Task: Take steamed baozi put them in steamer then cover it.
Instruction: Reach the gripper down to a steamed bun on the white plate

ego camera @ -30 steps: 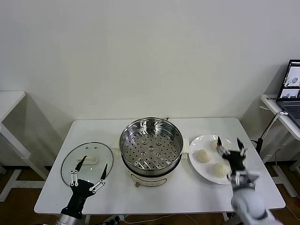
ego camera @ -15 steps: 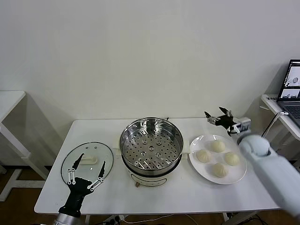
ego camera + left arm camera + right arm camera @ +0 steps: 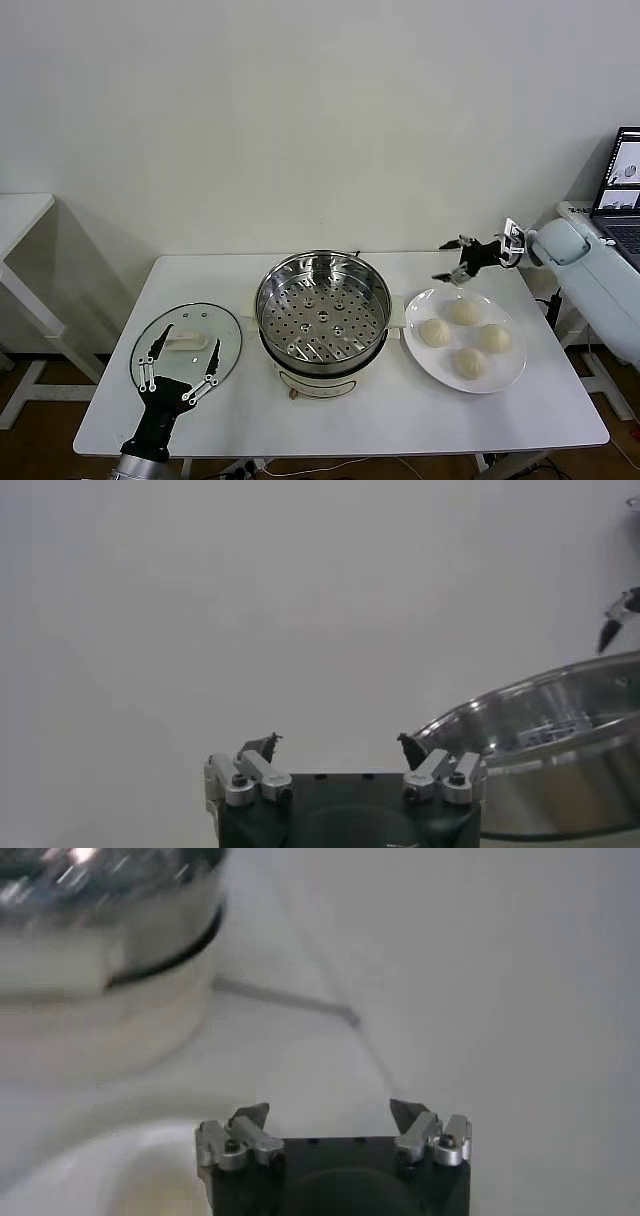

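Swung lower toward the plate's [image 3: 505,372] far edge, right gripper [image 3: 452,262] hovers open above four steamed baozi [image 3: 464,312]. Left gripper [image 3: 181,362] waits open over the cover [image 3: 222,330], left of the steamer [image 3: 322,305].

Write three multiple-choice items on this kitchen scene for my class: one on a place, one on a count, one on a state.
1. Where does the cover lie?
A. on the steamer
B. on the table, on the steamer's left
C. on the plate

2. How many steamed baozi are on the plate?
A. two
B. three
C. four

3. What is in the steamer?
A. only its perforated tray
B. one bun
C. water

Key: 1 B, it lies flat near the left gripper. 2 C, four buns show. 3 A, the tray is bare.
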`<state>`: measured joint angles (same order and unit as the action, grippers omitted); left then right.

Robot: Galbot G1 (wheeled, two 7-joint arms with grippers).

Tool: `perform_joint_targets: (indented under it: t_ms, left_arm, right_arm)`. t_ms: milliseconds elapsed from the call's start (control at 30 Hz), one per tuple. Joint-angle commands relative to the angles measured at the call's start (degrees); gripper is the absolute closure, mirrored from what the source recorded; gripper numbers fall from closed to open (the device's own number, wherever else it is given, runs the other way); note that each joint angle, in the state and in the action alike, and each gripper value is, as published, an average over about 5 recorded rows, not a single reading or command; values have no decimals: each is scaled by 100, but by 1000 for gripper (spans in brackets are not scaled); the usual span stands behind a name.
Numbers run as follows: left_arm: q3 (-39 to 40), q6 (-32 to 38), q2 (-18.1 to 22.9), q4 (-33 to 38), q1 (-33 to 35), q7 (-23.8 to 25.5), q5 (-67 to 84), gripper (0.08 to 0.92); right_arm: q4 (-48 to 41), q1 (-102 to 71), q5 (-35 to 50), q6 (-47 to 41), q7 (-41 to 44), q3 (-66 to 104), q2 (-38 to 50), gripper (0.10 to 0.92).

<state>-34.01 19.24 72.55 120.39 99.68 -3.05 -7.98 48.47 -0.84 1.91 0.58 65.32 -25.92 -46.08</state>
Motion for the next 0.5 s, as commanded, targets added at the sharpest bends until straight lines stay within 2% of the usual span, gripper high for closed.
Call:
perform_joint_targets:
  t_ms: [33, 500]
  left_arm:
    - [-17, -12, 3, 23, 24, -13, -4, 177]
    - [-39, -40, 49, 51, 74, -26, -14, 177]
  right_arm:
    - [-578, 673, -1781, 338, 1193, -602, -229, 203]
    - [-950, 315, -2116, 246, 370, -635, -607, 203]
